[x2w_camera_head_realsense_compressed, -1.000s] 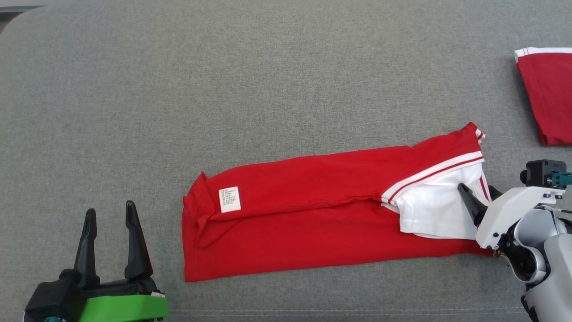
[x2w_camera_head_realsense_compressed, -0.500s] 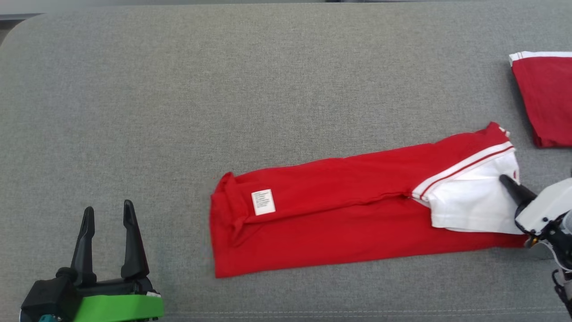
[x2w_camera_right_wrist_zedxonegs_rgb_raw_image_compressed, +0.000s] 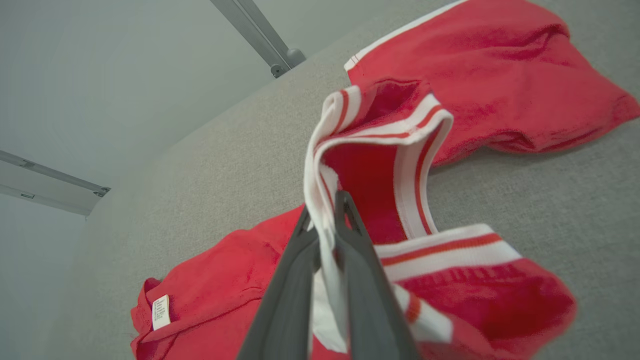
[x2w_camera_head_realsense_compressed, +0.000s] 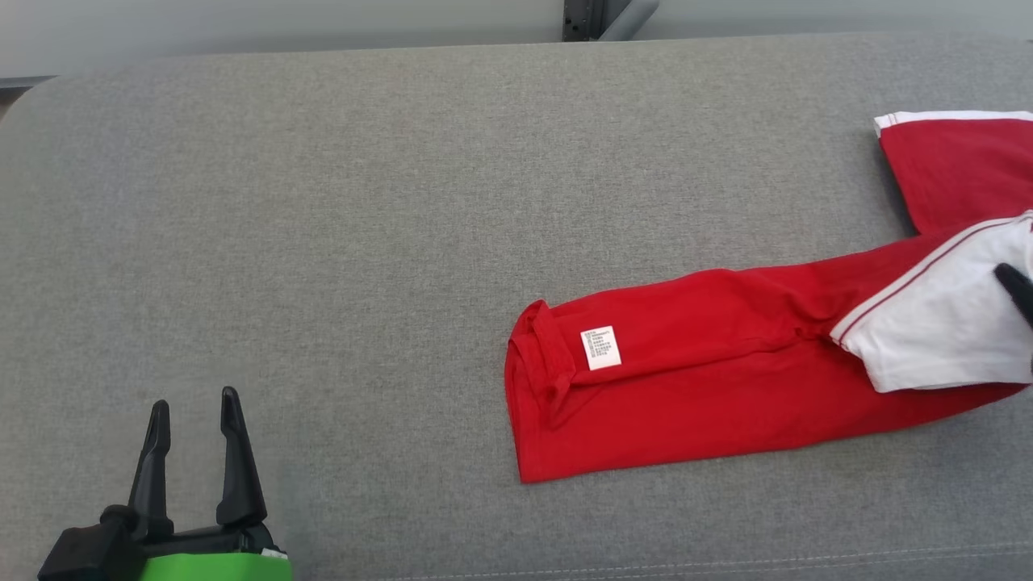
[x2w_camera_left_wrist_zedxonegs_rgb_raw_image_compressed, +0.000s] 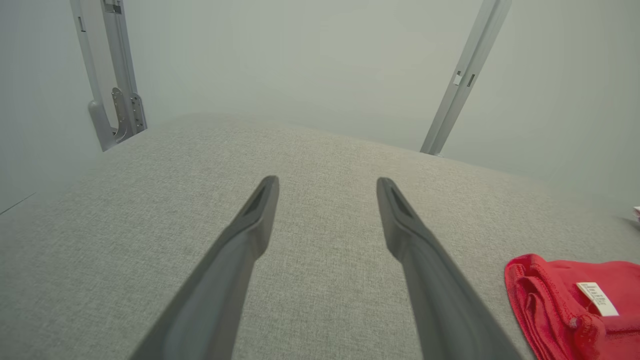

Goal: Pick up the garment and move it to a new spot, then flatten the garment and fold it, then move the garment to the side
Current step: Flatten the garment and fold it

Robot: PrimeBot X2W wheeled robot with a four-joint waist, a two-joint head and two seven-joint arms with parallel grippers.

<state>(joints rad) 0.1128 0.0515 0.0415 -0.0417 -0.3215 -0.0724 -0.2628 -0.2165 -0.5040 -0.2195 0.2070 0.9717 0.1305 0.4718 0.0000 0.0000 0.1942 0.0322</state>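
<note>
Looked down on a grey cloth-covered table [x2w_camera_head_realsense_compressed: 323,242]. Found a red garment [x2w_camera_head_realsense_compressed: 686,387], folded into 1 long narrow band, lying flat across the right half, with its care label [x2w_camera_head_realsense_compressed: 601,348] face up near the left end.

Saw the white, red-striped end of that band raised at the far right edge, pinched between the tightly closed fingers of the right gripper [x2w_camera_right_wrist_zedxonegs_rgb_raw_image_compressed: 324,207]. Showed, from the right wrist, just 1 thin strip of white trim [x2w_camera_right_wrist_zedxonegs_rgb_raw_image_compressed: 327,240] caught between the 2 dark fingers, with the rest of the collar-like opening hanging loose around them.

Found the left gripper [x2w_camera_head_realsense_compressed: 195,399] spread wide and holding nothing, low at the near left, well apart from the cloth.

Noted a neighbouring garment [x2w_camera_head_realsense_compressed: 952,161], also red with white trim, at the far right. Seemed to touch the held end, though hard to judge so close to the frame's edge.

Judged the grip fragile: with so little trim held, could slip free under the drag of the band across the table. Judged too that a pull from 1 corner alone could skew the band, open its folds or bunch the trailing end. Reckoned that a pull toward the right could ride over the neighbouring garment and rumple or shift it.
</note>
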